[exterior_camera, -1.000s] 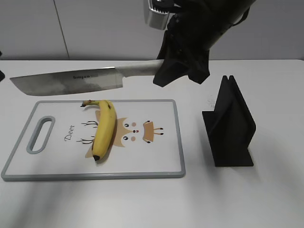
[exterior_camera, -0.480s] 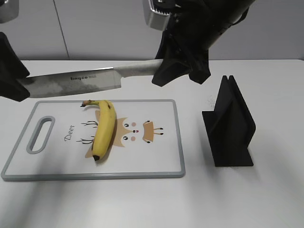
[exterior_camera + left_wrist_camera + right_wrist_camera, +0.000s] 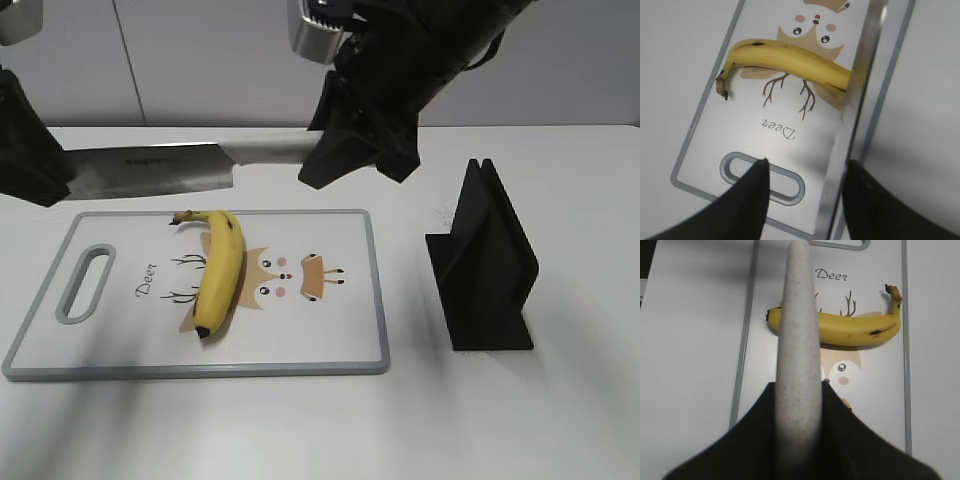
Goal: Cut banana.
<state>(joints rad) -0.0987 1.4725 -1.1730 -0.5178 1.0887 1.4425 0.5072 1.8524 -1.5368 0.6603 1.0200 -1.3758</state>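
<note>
The right pincer (image 3: 797, 405) pinches the speckled grey handle of the broad steel knife (image 3: 160, 168); the left pincer (image 3: 805, 172) is spread beside its blade. The yellow banana (image 3: 218, 270) lies loose on the white deer-print cutting board (image 3: 330, 330), so it may roll under the blade.

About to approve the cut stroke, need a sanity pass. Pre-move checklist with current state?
1. Knife held by right gripper: ok, jaws shut on the handle.
2. Banana lying on the cutting board: ok, uncut.
3. Blade above the banana: not ok; in the exterior view it hangs behind the board's far edge.
4. Left gripper out of the blade path: not ok, open fingers straddle the blade tip.
5. Banana steadied: not ok, nothing holds it.
6. Black stand clear of the stroke: ok, right of the board.
</note>
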